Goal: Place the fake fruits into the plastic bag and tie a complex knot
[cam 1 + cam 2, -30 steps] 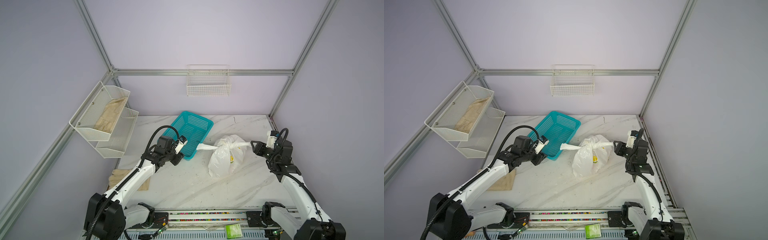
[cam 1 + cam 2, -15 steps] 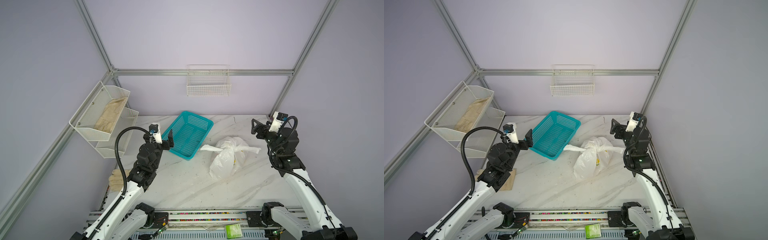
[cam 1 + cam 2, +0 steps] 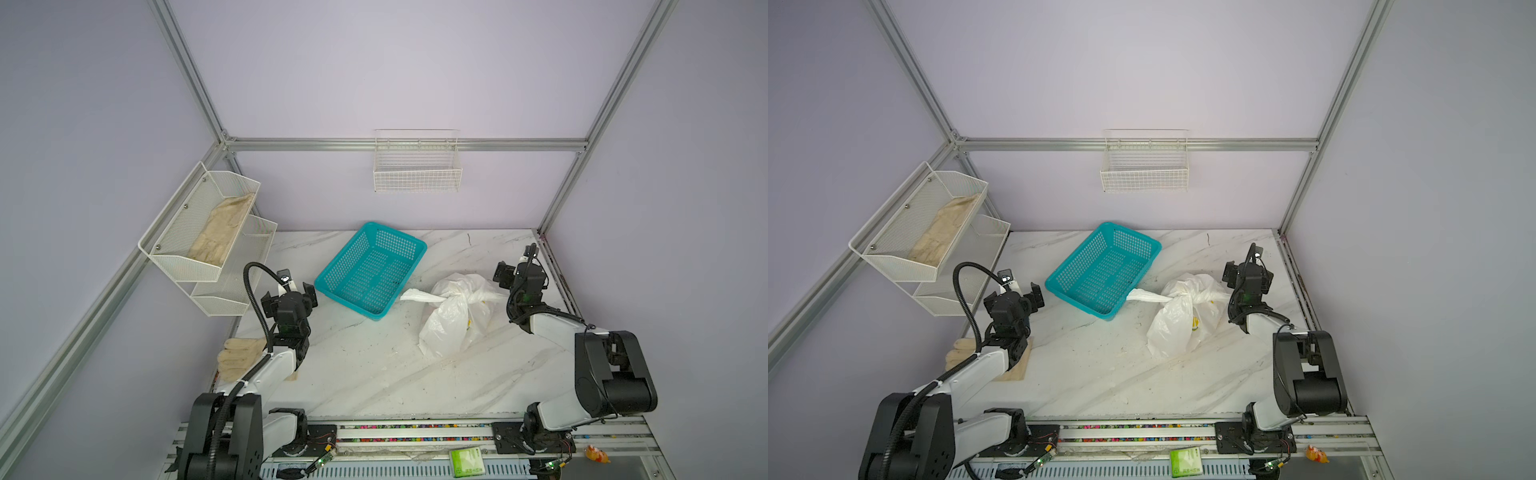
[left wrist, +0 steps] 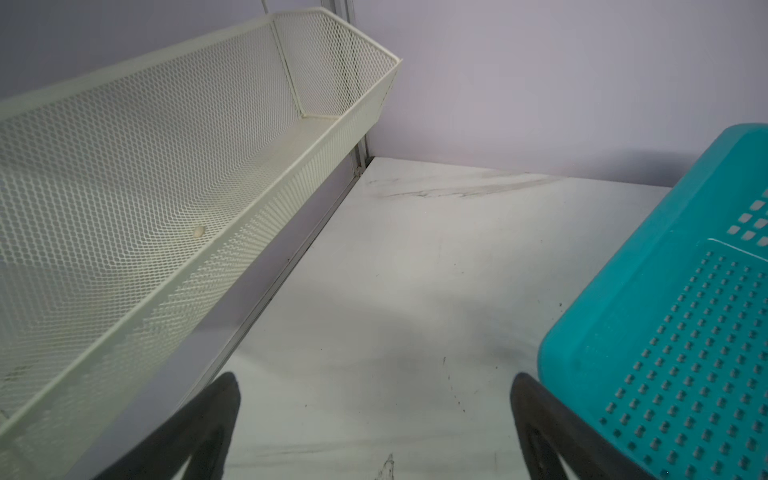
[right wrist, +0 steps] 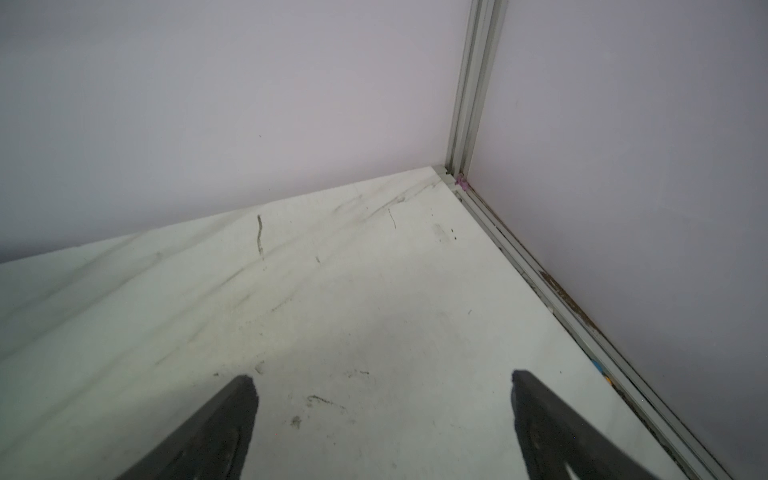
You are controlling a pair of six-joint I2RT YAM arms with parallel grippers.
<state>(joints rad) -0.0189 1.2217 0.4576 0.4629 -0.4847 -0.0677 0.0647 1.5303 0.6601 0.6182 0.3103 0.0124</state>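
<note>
Top views: in both, a translucent white crinkly plastic bag (image 3: 457,320) lies slumped just right of the teal perforated plastic basket (image 3: 345,257), its bunched neck pointing at the basket. No fake strawberries show; likely inside.
Left wrist: left gripper (image 4: 374,382) spread wide, holding nothing, beside the basket's near corner.
Right wrist: right gripper (image 5: 380,378) likewise wide and empty, far from the basket, beyond the bag.
Handling: light, limp, slippery film. I'd pinch the bunched neck, not the belly.

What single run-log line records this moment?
left hand: open, empty | right hand: open, empty | plastic bag: knotted, on table
</note>
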